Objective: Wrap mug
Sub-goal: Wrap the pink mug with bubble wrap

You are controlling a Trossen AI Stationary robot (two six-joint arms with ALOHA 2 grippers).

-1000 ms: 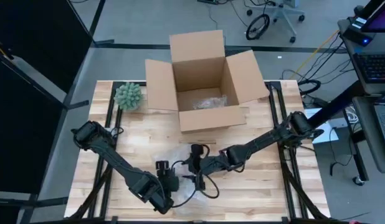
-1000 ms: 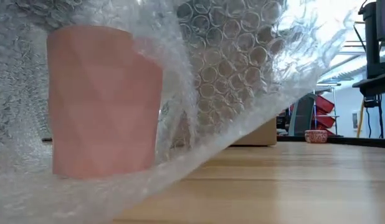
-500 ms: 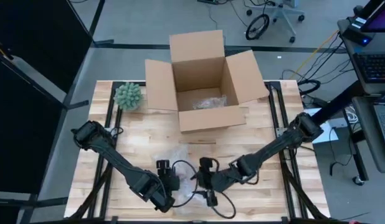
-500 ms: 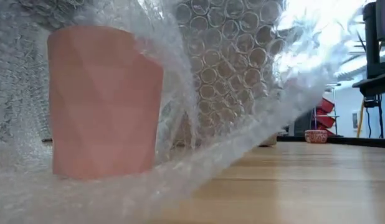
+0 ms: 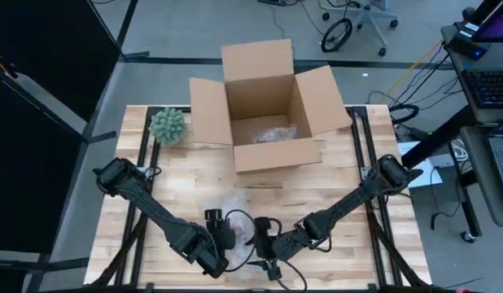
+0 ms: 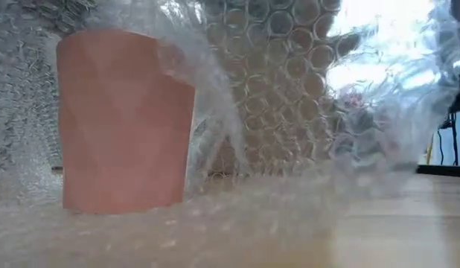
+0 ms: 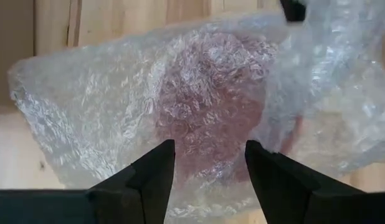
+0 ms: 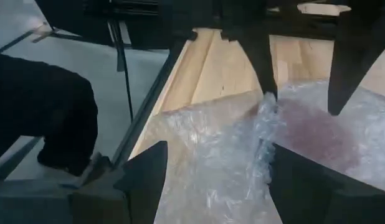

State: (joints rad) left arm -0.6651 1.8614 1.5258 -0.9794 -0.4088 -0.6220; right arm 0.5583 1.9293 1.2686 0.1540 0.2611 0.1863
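A: Just ahead of the left gripper's [image 7: 208, 171] fingertips [image 7: 156, 163] – pink mug [image 7: 211, 112], under the bubble wrap [image 7: 93, 118]. Fingers apart, nothing between them.

B: Mug standing or tipped?

A: Upright in the low view, mug [image 6: 122, 123] on the table, wrap [image 6: 289, 97] draped over and round it, more wrap blurring across the front.

B: Right gripper?

A: Right gripper [image 8: 211, 168] fingers spread wide too, a ridge of wrap [image 8: 264, 134] bunched up between them, but not pinched as far as I can see. Pink of the mug [image 8: 304, 127] shows through just past that ridge. The other arm's two fingers come down beyond it, one touching the top of the ridge.

B: From above?

A: Both grippers close together at the near table edge – left gripper [image 5: 221, 238], right gripper [image 5: 262, 236], crumpled wrap [image 5: 231, 203] between and beyond them. Mug itself I can't make out there.

B: Anything else on the wooden table [image 5: 333, 171]?

A: Open cardboard box [image 5: 264, 106] well beyond the fingers, a bit of wrap inside. Green spiky ball [image 5: 168, 124] off by the far left corner.
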